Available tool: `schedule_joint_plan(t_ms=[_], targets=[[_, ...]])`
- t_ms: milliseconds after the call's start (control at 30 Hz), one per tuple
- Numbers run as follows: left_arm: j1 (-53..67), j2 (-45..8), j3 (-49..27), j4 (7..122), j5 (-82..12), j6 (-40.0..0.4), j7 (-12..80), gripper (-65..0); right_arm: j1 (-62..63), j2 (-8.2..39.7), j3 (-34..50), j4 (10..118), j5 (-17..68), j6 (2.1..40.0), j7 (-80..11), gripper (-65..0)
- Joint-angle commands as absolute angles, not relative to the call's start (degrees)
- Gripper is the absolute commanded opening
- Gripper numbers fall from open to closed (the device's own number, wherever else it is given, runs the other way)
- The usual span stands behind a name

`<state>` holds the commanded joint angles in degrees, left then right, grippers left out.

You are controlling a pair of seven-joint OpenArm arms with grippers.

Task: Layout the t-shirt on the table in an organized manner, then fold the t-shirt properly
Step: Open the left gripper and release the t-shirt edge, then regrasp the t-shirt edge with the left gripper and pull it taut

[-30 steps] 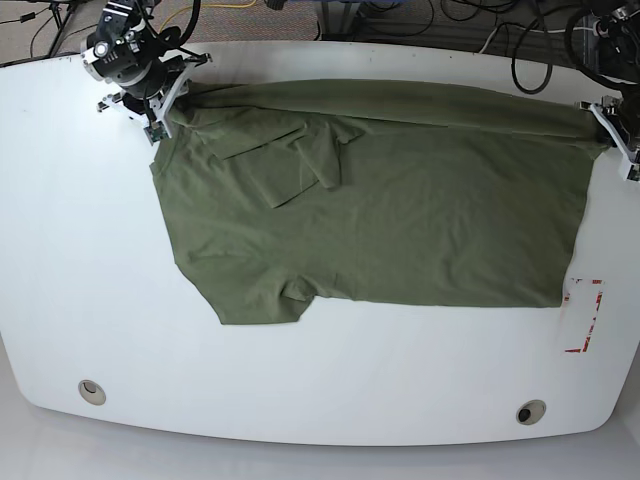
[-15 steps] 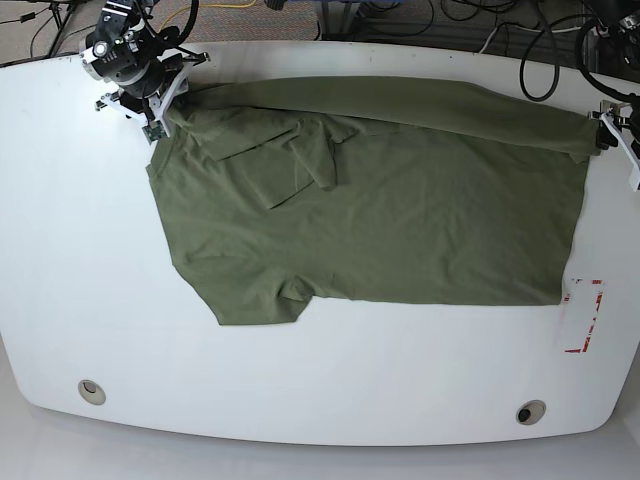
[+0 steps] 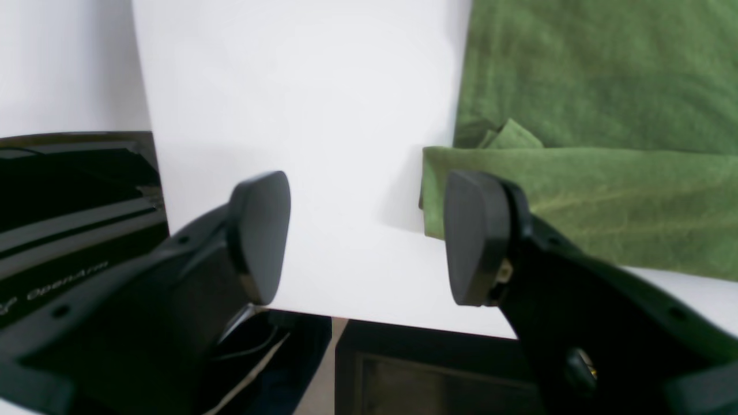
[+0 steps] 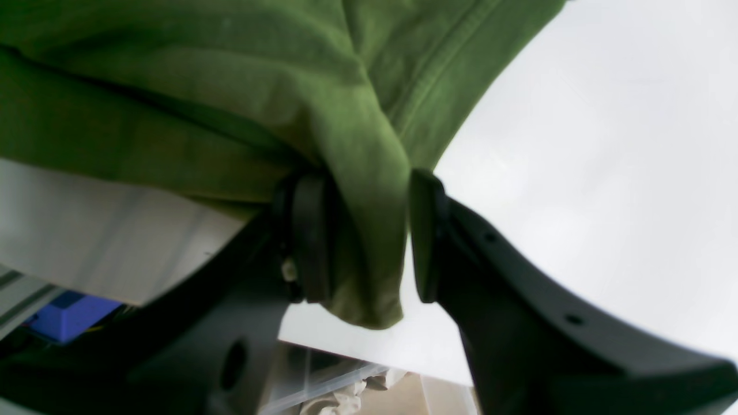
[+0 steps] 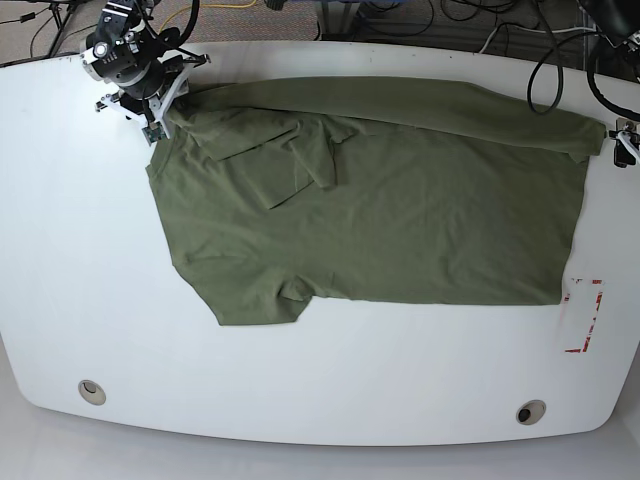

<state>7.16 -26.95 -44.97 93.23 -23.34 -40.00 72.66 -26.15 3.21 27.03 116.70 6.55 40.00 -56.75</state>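
Note:
The olive-green t-shirt (image 5: 400, 200) lies spread across the white table (image 5: 80, 280), with one sleeve folded over its upper left part. My right gripper (image 5: 160, 115) holds the shirt's far left corner. In the right wrist view the right gripper (image 4: 366, 242) is shut on a bunched fold of the t-shirt (image 4: 346, 144). My left gripper (image 5: 625, 145) hovers off the shirt's far right corner. In the left wrist view the left gripper (image 3: 369, 239) is open over bare table (image 3: 300, 115), and the t-shirt's edge (image 3: 576, 184) sits just beside its right finger (image 3: 478, 236).
A red tape rectangle (image 5: 585, 315) marks the table at the right, below the shirt's hem. Two round grommets (image 5: 91, 390) (image 5: 530, 411) sit near the front edge. Black cables (image 5: 520, 50) hang behind the table's far edge.
My left gripper has let go of the shirt's far right corner and drawn back to the right. That corner now lies flat on the table. The right gripper has stayed put.

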Motion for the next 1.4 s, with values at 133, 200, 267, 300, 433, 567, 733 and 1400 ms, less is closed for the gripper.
schedule_joint_plan(t_ms=[133,200,267,300,433,567,733,1400], targets=[[6.1,-26.9,-44.8,87.6,-23.4,-40.0,70.7,-25.4,-26.2,2.6,27.0,116.6,6.5,40.0,-56.5,-44.1],[6.0,-26.9,-44.7,84.4,-23.4,-40.0,69.1,-25.4,-26.2,2.2,27.0,116.6,6.5,40.0,-56.5,-44.1],[5.9,-26.9,-44.5,82.2,-23.4,-40.0,68.1,-25.4,-26.2,2.2,27.0,116.6,6.5,40.0,-56.5,-44.1],[5.9,-26.9,-44.5,81.5,-23.4,-40.0,67.6,-25.4,-26.2,2.2,27.0,116.6,6.5,40.0,-56.5,-44.1],[5.9,-26.4,-44.4,79.4,-23.4,-40.0,66.7,-25.4,-26.2,2.1,26.9,116.6,6.5,40.0,-56.5,-44.1],[5.9,-25.0,-44.4,78.0,-23.3,-40.0,66.7,-25.6,-26.2,2.1,26.9,116.6,6.5,40.0,-56.5,-44.1],[5.9,-24.8,-42.7,78.0,-23.3,-40.0,66.5,-25.8,-26.2,2.1,26.9,116.6,6.5,40.0,-56.5,-44.2],[6.3,-25.2,-41.0,80.9,-23.3,-40.0,66.2,-65.0,-26.2,2.0,26.9,116.6,6.5,40.0,-56.5,-44.2]])
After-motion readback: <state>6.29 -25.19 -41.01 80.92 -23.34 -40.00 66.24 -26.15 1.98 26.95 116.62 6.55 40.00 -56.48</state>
